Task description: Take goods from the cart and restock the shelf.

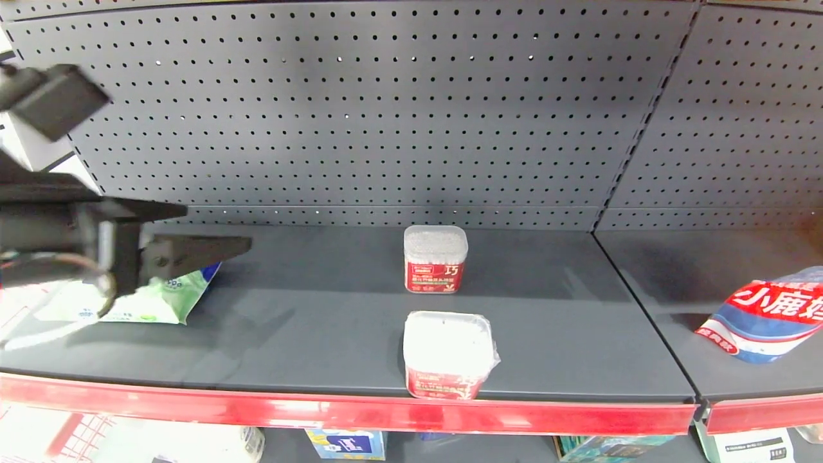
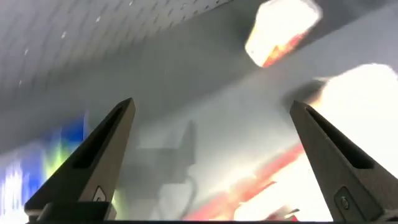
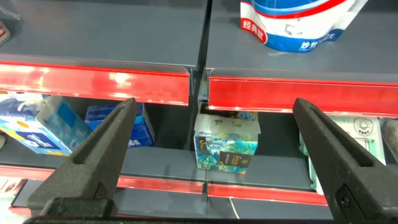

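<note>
Right gripper [image 3: 214, 102]: nearest to you, low in front of the red shelf lip [image 3: 93, 81]. Its fingers are spread wide with nothing between them.
Red wire grid [image 1: 77, 429]: under the lip at far left. It is possibly the cart, but you cannot be sure.
Front tub [image 1: 448, 354]: upright at the front edge of the shelf [image 1: 321, 321], mid-bay.
Left gripper [image 1: 218, 226]: over the shelf's left end, fingers wide apart and empty.
Green pouch [image 1: 161, 302]: lying flat below and partly behind that gripper, ungripped. You cannot tell whether they touch.
Deciding relation: the pouch looks placed, so your left arm is probably the one to go back low and left for more stock.
Rear tub [image 1: 435, 258]: straight behind the front one, with a gap between them.
Bag [image 1: 765, 315]: on its side in the right-hand bay.
</note>
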Tool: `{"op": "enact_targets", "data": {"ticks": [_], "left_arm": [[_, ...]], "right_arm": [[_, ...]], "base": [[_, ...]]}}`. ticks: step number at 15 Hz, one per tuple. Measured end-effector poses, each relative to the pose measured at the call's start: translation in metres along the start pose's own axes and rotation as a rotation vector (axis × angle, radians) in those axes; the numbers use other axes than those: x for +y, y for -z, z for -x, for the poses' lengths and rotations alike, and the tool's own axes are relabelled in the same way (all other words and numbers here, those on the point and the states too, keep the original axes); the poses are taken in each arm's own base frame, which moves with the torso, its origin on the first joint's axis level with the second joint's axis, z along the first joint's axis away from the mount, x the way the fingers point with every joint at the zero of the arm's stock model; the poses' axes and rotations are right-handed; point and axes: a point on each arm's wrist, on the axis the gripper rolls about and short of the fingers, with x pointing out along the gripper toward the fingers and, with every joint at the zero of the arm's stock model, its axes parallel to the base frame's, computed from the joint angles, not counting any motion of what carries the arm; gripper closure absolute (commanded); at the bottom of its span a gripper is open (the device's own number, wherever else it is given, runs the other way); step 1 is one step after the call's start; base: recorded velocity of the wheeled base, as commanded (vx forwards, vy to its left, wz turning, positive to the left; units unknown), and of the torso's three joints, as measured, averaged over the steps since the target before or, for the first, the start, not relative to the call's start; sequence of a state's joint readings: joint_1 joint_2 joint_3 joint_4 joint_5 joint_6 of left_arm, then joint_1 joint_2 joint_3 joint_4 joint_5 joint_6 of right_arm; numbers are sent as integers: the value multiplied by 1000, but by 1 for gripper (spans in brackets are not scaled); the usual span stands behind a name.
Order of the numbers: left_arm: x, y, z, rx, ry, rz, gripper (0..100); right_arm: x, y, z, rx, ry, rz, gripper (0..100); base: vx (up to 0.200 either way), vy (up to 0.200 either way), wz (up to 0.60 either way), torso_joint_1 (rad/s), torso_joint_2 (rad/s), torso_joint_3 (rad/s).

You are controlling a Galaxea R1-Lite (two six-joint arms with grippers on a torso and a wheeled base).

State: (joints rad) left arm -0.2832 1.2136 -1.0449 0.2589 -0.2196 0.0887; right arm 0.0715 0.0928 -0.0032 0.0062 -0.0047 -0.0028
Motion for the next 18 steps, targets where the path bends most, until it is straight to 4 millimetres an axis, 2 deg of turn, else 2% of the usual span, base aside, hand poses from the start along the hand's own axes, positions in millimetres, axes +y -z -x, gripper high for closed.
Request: {"op": "enact_targets", "data": {"ticks": [2,4,6,10,11,12,14,15,16,18], "left_arm": [[-11,37,55,-33,-76,93,0],[-20,77,91,17,-218,170,0],[-25,99,110,11,-339,196,0],[-33,120,130,-16,-359,198,0],[-34,126,132,-23,-356,198,0],[-36,132,133,-25,-351,196,0],[-37,142,135,-32,-342,190,0],[-38,145,137,-41,-342,189,0],[-39,147,139,-52,-344,187,0],[-40,150,142,-74,-345,185,0]], "right_arm": [[0,0,0,0,0,0,0],[0,0,0,2,-4,3,0],[0,0,0,1,-15,22,0],[0,-5,0,-1,-8,-57,0],[0,-17,2,-17,-5,-100,0],[0,-39,3,-47,-3,-137,0],[0,-100,-1,-88,-2,-166,0],[0,-131,-11,-86,-6,-146,0],[0,-151,-25,-60,-21,-121,0],[3,-174,-68,60,-68,-97,0]], "base": [[0,0,0,0,0,0],[0,0,0,0,0,0],[0,0,0,0,0,0],[0,0,0,0,0,0],[0,0,0,0,0,0],[0,0,0,0,0,0],[0,0,0,0,0,0],[0,0,0,0,0,0],[0,0,0,0,0,0],[0,0,0,0,0,0]]}}
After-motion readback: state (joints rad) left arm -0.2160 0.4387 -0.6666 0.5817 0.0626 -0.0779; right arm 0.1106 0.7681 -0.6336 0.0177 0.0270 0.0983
